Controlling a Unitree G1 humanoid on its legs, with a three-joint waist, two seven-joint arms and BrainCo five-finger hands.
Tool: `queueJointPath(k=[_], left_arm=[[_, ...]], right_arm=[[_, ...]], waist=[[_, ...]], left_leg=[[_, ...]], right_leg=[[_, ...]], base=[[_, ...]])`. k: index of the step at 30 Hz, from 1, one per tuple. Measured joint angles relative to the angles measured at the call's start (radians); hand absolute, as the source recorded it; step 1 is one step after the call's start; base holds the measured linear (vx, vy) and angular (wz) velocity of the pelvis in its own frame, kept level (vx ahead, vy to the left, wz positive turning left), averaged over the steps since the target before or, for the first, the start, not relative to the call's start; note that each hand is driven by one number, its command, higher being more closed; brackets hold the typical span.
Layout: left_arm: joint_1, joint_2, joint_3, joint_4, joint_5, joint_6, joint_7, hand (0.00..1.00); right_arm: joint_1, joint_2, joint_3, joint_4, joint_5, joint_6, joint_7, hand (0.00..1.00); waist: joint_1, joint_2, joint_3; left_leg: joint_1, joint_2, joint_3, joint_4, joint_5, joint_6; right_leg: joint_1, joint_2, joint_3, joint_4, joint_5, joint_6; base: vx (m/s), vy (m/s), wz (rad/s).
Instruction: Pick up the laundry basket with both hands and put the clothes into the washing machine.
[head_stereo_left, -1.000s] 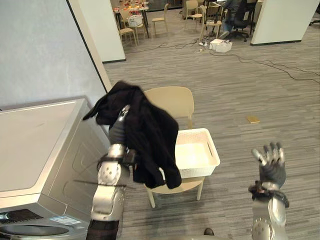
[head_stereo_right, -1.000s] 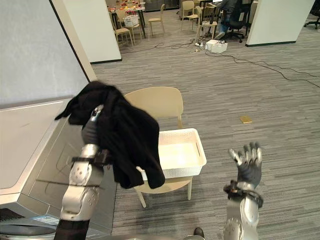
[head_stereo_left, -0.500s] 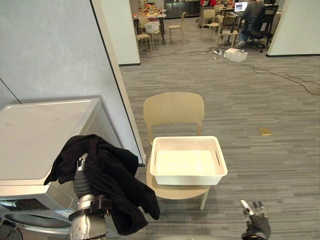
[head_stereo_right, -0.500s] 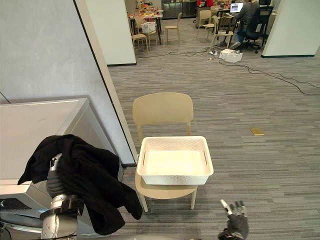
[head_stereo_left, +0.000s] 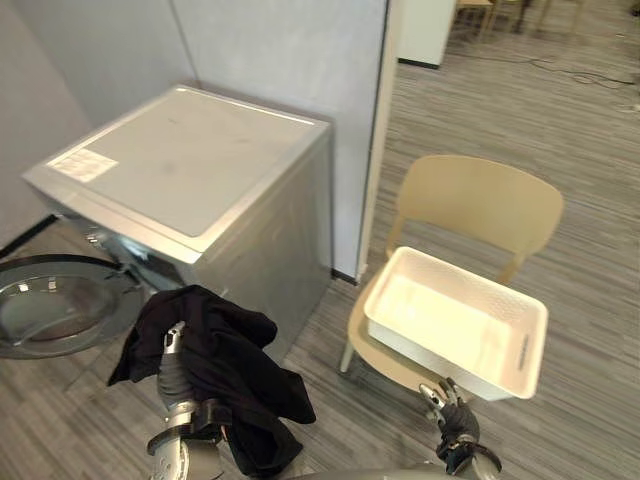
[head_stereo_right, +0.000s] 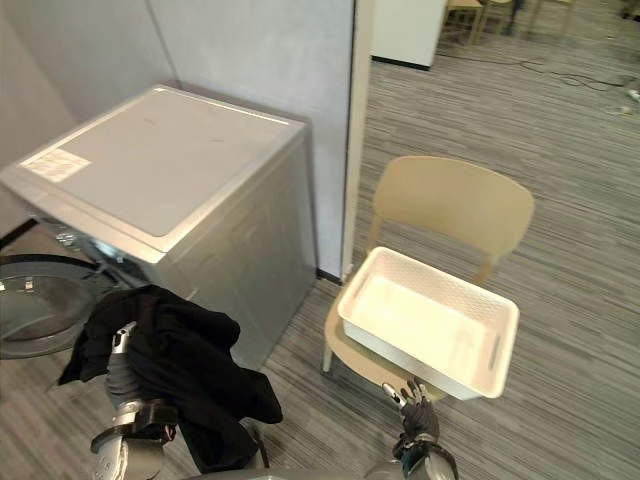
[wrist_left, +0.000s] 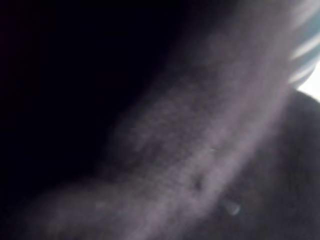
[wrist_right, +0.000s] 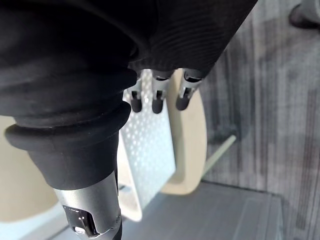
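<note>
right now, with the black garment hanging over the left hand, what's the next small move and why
Probably swing the left hand further left and down, toward the front of the grey front-loading washing machine. Its round glass door stands open. The black cloth garment is draped over that hand, not yet inside, and the white perforated plastic basket looks empty.

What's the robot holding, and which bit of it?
A black garment is draped over the left hand. The cloth covers most of that hand, so the exact hold cannot be told. The right hand holds nothing.
</note>
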Motion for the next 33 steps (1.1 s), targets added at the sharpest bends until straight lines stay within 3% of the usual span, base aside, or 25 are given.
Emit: queueJointPath(k=[1, 3, 4, 5, 7, 11, 14, 15, 16, 17, 18, 19, 20, 21, 23, 25, 27, 28, 30, 31, 32, 33], left_arm=[[-0.006, 0.003, -0.011, 0.000, 0.000, 0.000, 0.000, 1.00], [-0.044, 0.011, -0.025, 0.000, 0.000, 0.000, 0.002, 1.00], [-0.065, 0.019, -0.021, 0.000, 0.000, -0.003, 0.009, 1.00], [-0.072, 0.023, -0.023, 0.001, 0.000, -0.002, 0.010, 1.00], [-0.089, 0.031, -0.035, 0.014, 0.000, -0.001, 0.013, 1.00], [-0.099, 0.041, -0.044, 0.055, 0.003, 0.000, 0.020, 1.00], [-0.097, 0.047, -0.052, 0.056, 0.016, 0.000, 0.020, 1.00], [-0.096, 0.047, -0.054, 0.056, 0.021, 0.000, 0.021, 1.00], [-0.098, 0.043, -0.064, 0.058, 0.036, -0.002, 0.022, 1.00], [-0.100, 0.049, -0.067, 0.063, 0.044, -0.002, 0.023, 1.00], [-0.106, 0.053, -0.072, 0.075, 0.051, -0.003, 0.023, 1.00], [-0.121, 0.058, -0.087, 0.103, 0.052, -0.011, 0.028, 1.00], [-0.132, 0.065, -0.100, 0.118, 0.052, -0.013, 0.029, 1.00], [-0.147, 0.081, -0.129, 0.146, 0.052, -0.012, 0.029, 1.00], [-0.165, 0.101, -0.183, 0.185, 0.054, -0.008, 0.027, 1.00], [-0.173, 0.101, -0.225, 0.222, 0.054, 0.000, 0.027, 1.00], [-0.174, 0.102, -0.253, 0.240, 0.058, 0.004, 0.027, 1.00], [-0.186, 0.102, -0.269, 0.240, 0.062, 0.004, 0.024, 1.00], [-0.192, 0.101, -0.283, 0.236, 0.065, 0.003, 0.021, 1.00], [-0.191, 0.099, -0.291, 0.235, 0.076, 0.002, 0.020, 1.00], [-0.186, 0.094, -0.297, 0.236, 0.081, 0.005, 0.020, 1.00], [-0.170, 0.094, -0.318, 0.228, 0.087, 0.004, 0.018, 1.00]], right_arm=[[0.006, 0.003, -0.001, -0.007, 0.001, 0.000, 0.000, 0.00], [0.006, 0.027, -0.012, -0.015, 0.001, 0.001, -0.001, 0.00], [0.004, 0.038, 0.003, -0.015, 0.002, 0.004, -0.004, 0.00], [0.003, 0.039, 0.007, -0.015, 0.002, 0.005, -0.002, 0.00], [-0.003, 0.045, -0.019, -0.015, 0.004, 0.004, -0.030, 0.00], [-0.016, 0.044, -0.063, -0.016, -0.002, 0.003, -0.047, 0.00], [-0.057, 0.038, -0.078, -0.016, -0.058, 0.013, -0.047, 0.00], [-0.067, 0.035, -0.083, -0.016, -0.070, 0.016, -0.058, 0.00], [-0.068, 0.029, -0.087, -0.017, -0.079, 0.017, -0.078, 0.00], [-0.064, 0.027, -0.087, -0.018, -0.080, 0.018, -0.085, 0.00], [-0.055, 0.028, -0.090, -0.026, -0.081, 0.018, -0.089, 0.00], [-0.034, 0.035, -0.104, -0.043, -0.080, 0.018, -0.087, 0.00], [-0.026, 0.037, -0.115, -0.050, -0.079, 0.018, -0.086, 0.00], [-0.020, 0.044, -0.140, -0.058, -0.073, 0.012, -0.085, 0.00], [-0.008, 0.046, -0.191, -0.060, -0.042, 0.003, -0.087, 0.00], [0.001, 0.048, -0.228, -0.052, -0.012, 0.000, -0.097, 0.00], [0.003, 0.048, -0.229, -0.039, 0.007, -0.001, -0.111, 0.00], [0.004, 0.046, -0.224, -0.038, 0.013, -0.006, -0.114, 0.00], [0.004, 0.043, -0.219, -0.038, 0.014, -0.011, -0.115, 0.00], [0.003, 0.040, -0.207, -0.036, 0.028, -0.023, -0.115, 0.00], [0.002, 0.036, -0.205, -0.033, 0.035, -0.024, -0.116, 0.00], [-0.001, 0.036, -0.187, -0.037, 0.041, -0.032, -0.115, 0.00]], waist=[[-0.003, 0.005, -0.003], [0.000, -0.004, -0.022], [-0.001, -0.039, -0.025], [0.000, -0.045, -0.026], [0.007, -0.058, -0.035], [0.025, -0.072, -0.036], [0.034, -0.065, -0.032], [0.034, -0.064, -0.030], [0.024, -0.055, -0.023], [0.020, -0.047, -0.018], [0.018, -0.040, -0.015], [0.014, -0.047, -0.019], [0.011, -0.053, -0.022], [-0.008, -0.070, -0.021], [-0.029, -0.086, -0.022], [-0.055, -0.094, -0.018], [-0.058, -0.091, -0.020], [-0.063, -0.095, -0.021], [-0.066, -0.108, -0.031], [-0.061, -0.112, -0.036], [-0.063, -0.096, -0.044], [-0.056, -0.052, -0.066]], left_leg=[[0.010, 0.007, 0.000, 0.001, -0.011, -0.022], [0.003, -0.035, 0.016, -0.038, -0.089, -0.096], [-0.015, -0.056, 0.035, -0.050, -0.093, -0.110], [-0.025, -0.055, 0.049, -0.048, -0.091, -0.115], [-0.078, -0.092, 0.000, -0.012, -0.071, -0.168], [-0.080, -0.200, -0.012, 0.004, -0.112, -0.134], [-0.061, -0.286, 0.021, -0.026, -0.136, -0.098], [-0.029, -0.326, 0.023, -0.061, -0.133, -0.091], [0.015, -0.357, -0.003, -0.098, -0.125, -0.072], [0.036, -0.365, -0.014, -0.117, -0.122, -0.069], [0.070, -0.376, -0.035, -0.156, -0.108, -0.060], [0.118, -0.401, -0.083, -0.246, -0.072, -0.050], [0.136, -0.413, -0.106, -0.286, -0.057, -0.046], [0.169, -0.439, -0.154, -0.357, -0.047, -0.047], [0.194, -0.453, -0.170, -0.412, -0.034, -0.065], [0.217, -0.460, -0.174, -0.415, -0.007, -0.065], [0.239, -0.458, -0.201, -0.409, -0.027, -0.053], [0.241, -0.458, -0.229, -0.375, -0.061, -0.056], [0.251, -0.463, -0.241, -0.332, -0.116, -0.057], [0.259, -0.458, -0.240, -0.264, -0.177, -0.068], [0.259, -0.436, -0.238, -0.219, -0.213, -0.076], [0.245, -0.393, -0.221, -0.121, -0.268, -0.092]], right_leg=[[0.014, -0.004, -0.018, 0.000, 0.003, 0.006], [0.042, -0.030, -0.062, -0.009, 0.018, 0.031], [0.048, -0.045, -0.091, -0.033, 0.047, 0.041], [0.052, -0.045, -0.106, -0.050, 0.067, 0.037], [0.076, -0.055, -0.161, -0.077, 0.134, 0.036], [0.099, -0.156, -0.177, -0.054, 0.208, -0.003], [0.059, -0.267, -0.120, 0.013, 0.305, -0.123], [0.040, -0.319, -0.082, 0.065, 0.372, -0.204], [0.009, -0.341, 0.006, 0.160, 0.386, -0.271], [-0.012, -0.331, 0.066, 0.215, 0.345, -0.259], [-0.046, -0.286, 0.159, 0.303, 0.255, -0.211], [-0.118, -0.178, 0.297, 0.433, 0.106, -0.164], [-0.150, -0.132, 0.341, 0.474, 0.052, -0.147], [-0.210, -0.044, 0.390, 0.528, -0.030, -0.120], [-0.294, 0.047, 0.394, 0.532, -0.104, -0.084], [-0.342, 0.108, 0.390, 0.439, -0.138, -0.066], [-0.368, 0.164, 0.406, 0.349, -0.140, -0.070], [-0.374, 0.198, 0.439, 0.258, -0.129, -0.089], [-0.348, 0.201, 0.440, 0.191, -0.099, -0.138], [-0.311, 0.206, 0.433, 0.153, -0.093, -0.140], [-0.289, 0.226, 0.427, 0.152, -0.102, -0.139], [-0.256, 0.269, 0.426, 0.130, -0.128, -0.143]], base=[[0.05, 0.195, 0.89], [0.06, 0.260, 0.90], [0.07, 0.214, 0.79], [0.09, 0.251, 0.93], [0.07, 0.265, 0.88], [0.05, 0.252, 0.49], [0.04, 0.332, 0.09], [0.09, 0.279, 0.28], [0.11, 0.255, 0.42], [0.14, 0.214, 0.56], [0.14, 0.188, 0.75], [0.11, 0.178, 0.82], [0.11, 0.124, 1.16], [0.12, 0.055, 0.99], [0.22, -0.005, 1.18], [0.26, -0.037, 1.06], [0.26, -0.053, 0.63], [0.26, -0.089, 0.55], [0.38, -0.152, 0.33], [0.41, -0.164, 0.03], [0.43, -0.145, -0.18], [0.47, -0.097, -0.14]])
